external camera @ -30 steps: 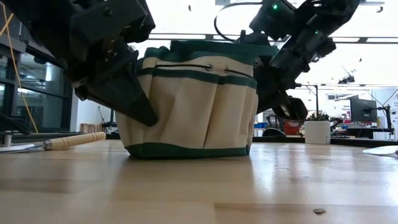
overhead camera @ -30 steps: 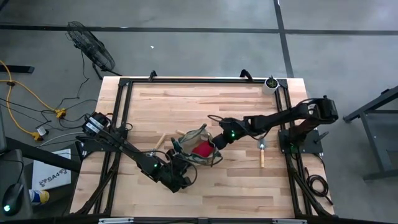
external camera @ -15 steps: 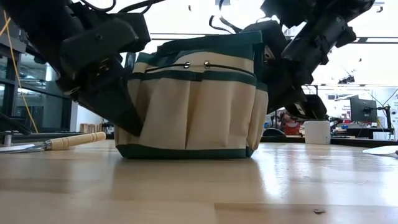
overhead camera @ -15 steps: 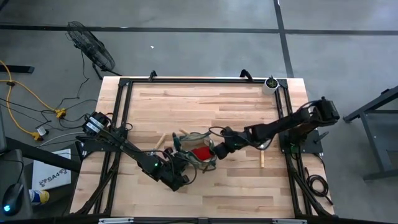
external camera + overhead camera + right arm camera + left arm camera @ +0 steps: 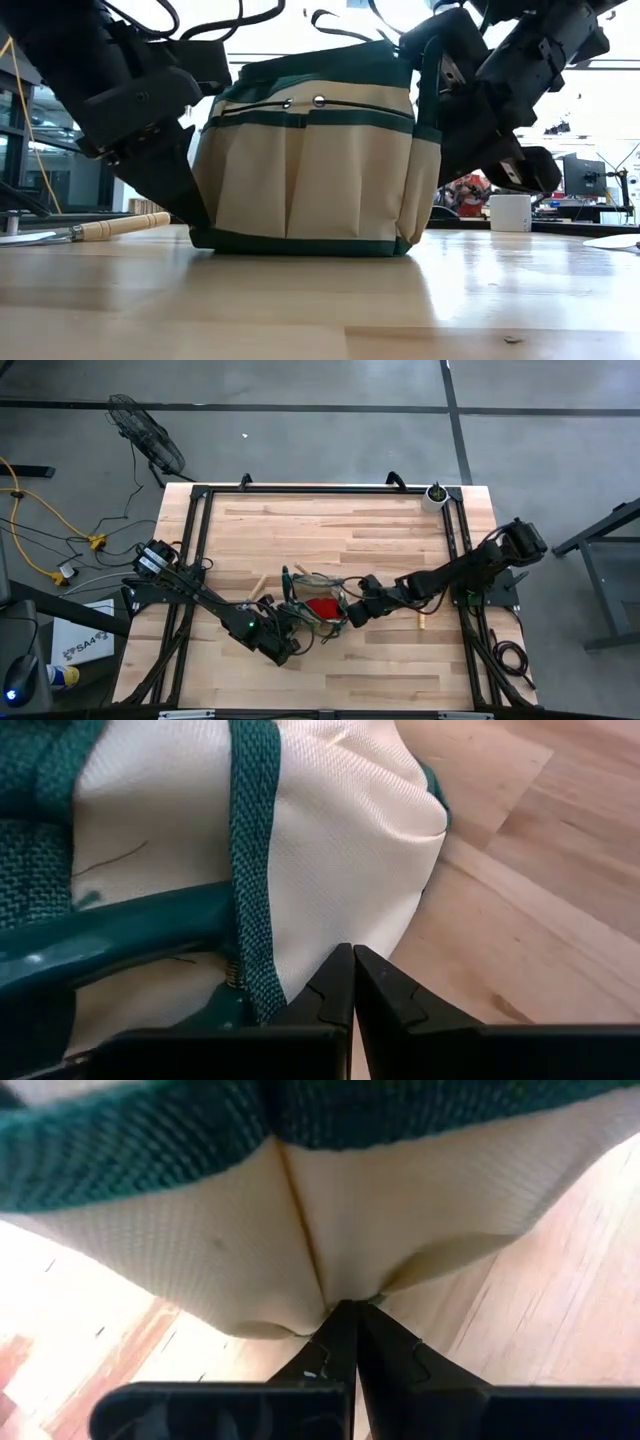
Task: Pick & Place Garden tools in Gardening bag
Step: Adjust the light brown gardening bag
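From above, you see only a red patch (image 5: 323, 605) inside the gardening bag (image 5: 312, 603); both arms cover its rim. The trowel (image 5: 421, 622) beside the right arm shows just its handle end. At desk level, another trowel's (image 5: 110, 227) blade runs off frame.

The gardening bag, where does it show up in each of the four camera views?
High view: the gardening bag sits low of centre, between both grippers.
Low view: it fills the middle, standing on the table.
Left wrist view: its tan wall covers the top.
Right wrist view: its tan side, green strap across.
Shared landmark: the dark green trim.
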